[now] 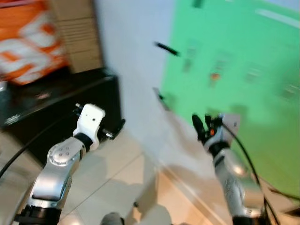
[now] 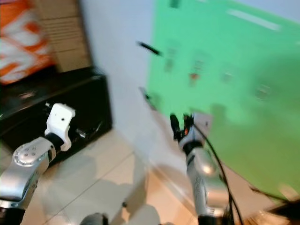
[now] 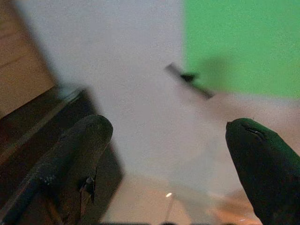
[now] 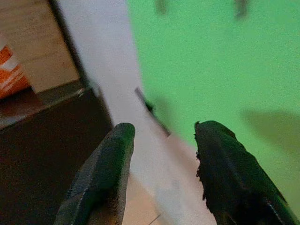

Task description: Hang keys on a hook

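The eye views are blurred by motion. A green board (image 1: 243, 70) hangs on the pale wall, with several small blurred items on it, one of them orange (image 1: 215, 75). Two dark strips of tape lie flat at its left edge, an upper strip (image 1: 166, 48) and a lower strip (image 1: 161, 99). My right gripper (image 1: 202, 123) is raised in front of the board's lower left corner, open and holding nothing (image 4: 161, 133). My left gripper (image 1: 117, 129) is held out toward the wall, also open and holding nothing (image 3: 168, 136). I cannot make out any keys.
A low black cabinet (image 1: 61, 101) stands on the left against the wall. An orange and white package (image 1: 28, 47) and a cardboard box (image 1: 77, 33) are above it. Beige floor tiles (image 1: 117, 173) lie below. A black cable (image 1: 246, 154) runs along my right arm.
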{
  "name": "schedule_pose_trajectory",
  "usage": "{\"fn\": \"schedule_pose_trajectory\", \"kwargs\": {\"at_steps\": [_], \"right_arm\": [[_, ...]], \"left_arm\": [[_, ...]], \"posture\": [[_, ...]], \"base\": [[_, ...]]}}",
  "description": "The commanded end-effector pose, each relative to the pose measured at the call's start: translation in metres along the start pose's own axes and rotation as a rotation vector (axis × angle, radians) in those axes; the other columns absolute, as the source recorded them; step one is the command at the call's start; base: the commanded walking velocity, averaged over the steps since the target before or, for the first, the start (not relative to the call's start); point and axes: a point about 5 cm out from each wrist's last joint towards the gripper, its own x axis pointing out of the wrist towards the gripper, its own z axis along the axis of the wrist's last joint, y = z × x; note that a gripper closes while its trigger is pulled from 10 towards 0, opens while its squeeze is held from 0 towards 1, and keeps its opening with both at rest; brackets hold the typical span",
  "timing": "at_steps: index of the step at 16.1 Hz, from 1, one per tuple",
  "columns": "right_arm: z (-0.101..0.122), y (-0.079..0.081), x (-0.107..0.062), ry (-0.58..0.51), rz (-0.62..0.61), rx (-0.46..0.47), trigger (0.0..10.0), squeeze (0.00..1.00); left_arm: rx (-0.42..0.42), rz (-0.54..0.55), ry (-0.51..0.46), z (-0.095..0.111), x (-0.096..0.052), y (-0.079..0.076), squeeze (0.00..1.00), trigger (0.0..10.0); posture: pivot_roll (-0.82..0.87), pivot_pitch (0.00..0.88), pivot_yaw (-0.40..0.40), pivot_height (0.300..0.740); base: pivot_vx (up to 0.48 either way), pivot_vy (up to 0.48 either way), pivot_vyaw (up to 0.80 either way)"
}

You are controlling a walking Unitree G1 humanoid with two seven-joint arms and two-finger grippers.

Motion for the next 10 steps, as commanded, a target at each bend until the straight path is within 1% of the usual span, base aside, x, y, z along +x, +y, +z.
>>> {"fn": "schedule_pose_trajectory", "kwargs": {"at_steps": [1,2,3,5,7,10], "right_arm": [[0.009,-0.004,-0.001,-0.042,-0.03,-0.035,10.0,1.0],[0.009,-0.004,-0.001,-0.044,-0.034,-0.06,10.0,1.0],[0.013,-0.007,0.0,-0.052,-0.047,-0.093,10.0,1.0],[0.015,-0.01,0.001,-0.036,-0.068,-0.067,10.0,1.0],[0.017,-0.011,0.001,-0.047,-0.071,-0.088,10.0,1.0],[0.016,-0.013,0.002,-0.035,-0.11,-0.092,10.0,1.0]], "left_arm": [[0.014,0.001,-0.02,0.003,0.001,-0.003,0.0,10.0],[0.014,0.005,-0.02,0.003,0.002,-0.004,0.0,10.0],[-0.021,0.026,-0.029,0.004,0.005,-0.006,0.0,10.0],[-0.052,0.069,-0.044,0.004,0.008,-0.008,0.0,10.0],[-0.071,0.079,-0.038,0.002,0.009,-0.01,0.0,10.0],[-0.077,0.081,-0.041,0.003,0.012,-0.011,0.0,10.0]], "posture": [[0.01,0.0,-0.03,0.74],[0.01,0.0,-0.03,0.74],[0.01,0.0,-0.036,0.74],[0.01,0.0,-0.044,0.74],[0.0,0.0,-0.044,0.74],[-0.01,0.0,-0.034,0.74]], "base": [[0.0,0.0,0.8],[0.0,0.0,0.0],[0.0,0.0,0.0],[0.0,0.0,0.0],[0.291,0.0,0.0],[0.305,0.0,0.0]]}}
